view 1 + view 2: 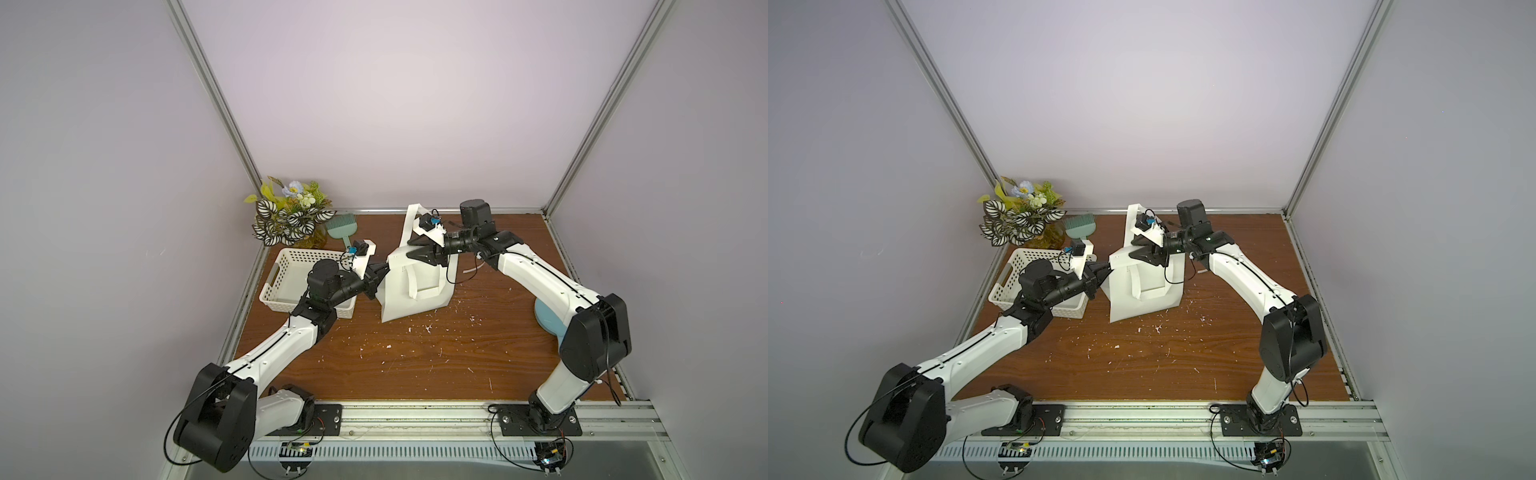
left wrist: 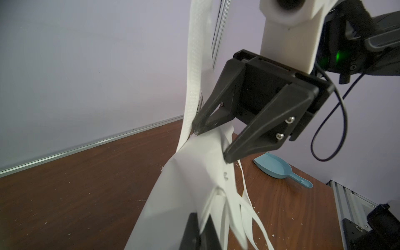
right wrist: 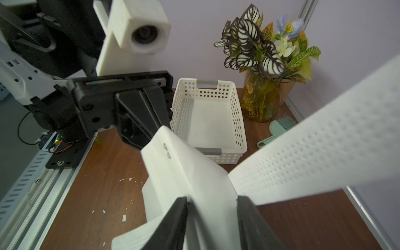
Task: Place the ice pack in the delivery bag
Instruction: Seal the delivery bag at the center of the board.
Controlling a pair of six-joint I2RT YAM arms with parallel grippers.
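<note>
The delivery bag (image 1: pixel 419 299) (image 1: pixel 1142 303) is a white fabric tote, standing at the middle back of the wooden table. My left gripper (image 1: pixel 384 270) (image 1: pixel 1106 272) (image 2: pixel 201 216) is shut on its left upper corner, seen also in the right wrist view (image 3: pixel 151 140). My right gripper (image 1: pixel 411 248) (image 1: pixel 1133 248) (image 3: pixel 213 199) straddles the bag's top rim with its jaws apart and white fabric (image 3: pixel 190 173) between them. One loop handle (image 2: pixel 194 65) (image 3: pixel 324 151) rises past the right gripper (image 2: pixel 211 144). The ice pack is out of view.
A white perforated basket (image 1: pixel 291 274) (image 3: pixel 210 116) sits left of the bag, under my left wrist. Behind it stand a vase of leaves and flowers (image 1: pixel 286 220) and a teal brush (image 1: pixel 338 228). A blue scoop (image 2: pixel 275 166) lies at the right. White crumbs dot the table (image 1: pixel 415 357).
</note>
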